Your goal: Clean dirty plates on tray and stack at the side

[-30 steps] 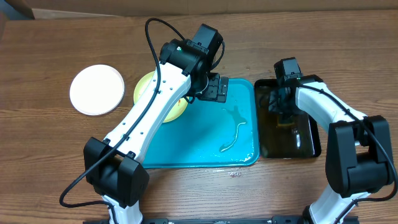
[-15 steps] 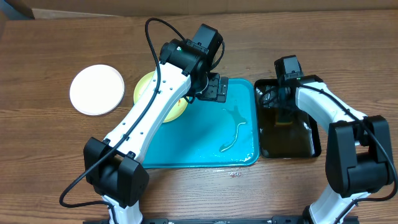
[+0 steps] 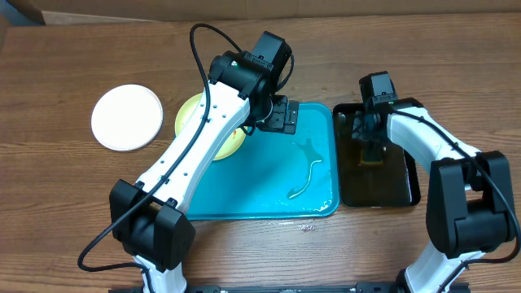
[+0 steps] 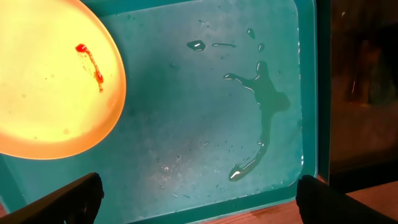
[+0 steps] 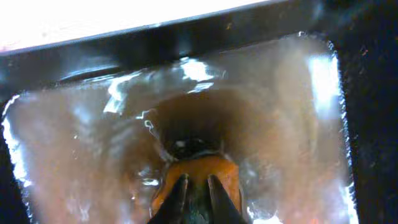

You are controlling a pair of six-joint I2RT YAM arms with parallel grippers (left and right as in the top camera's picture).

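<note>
A lime green plate [image 3: 189,115] with a red smear [image 4: 91,62] lies at the far left end of the turquoise tray [image 3: 260,191], half hidden under my left arm. It also shows in the left wrist view [image 4: 50,87]. My left gripper [image 3: 282,115] hovers over the tray's far edge, open and empty [image 4: 199,205]. A white plate [image 3: 127,118] lies on the table left of the tray. A third plate does not show apart from it. My right gripper [image 3: 371,151] is shut on an orange sponge [image 5: 198,180], low in the water of the black tray.
The black tray [image 3: 402,185] holding brownish water stands right of the turquoise tray, close against it. A thin puddle of water [image 4: 264,118] lies on the turquoise tray's right half [image 3: 308,171]. A small wet spot is on the table by the tray's front edge [image 3: 307,228].
My right gripper has shifted slightly in the black tray's water with the sponge. My left arm and the plates have not moved.
</note>
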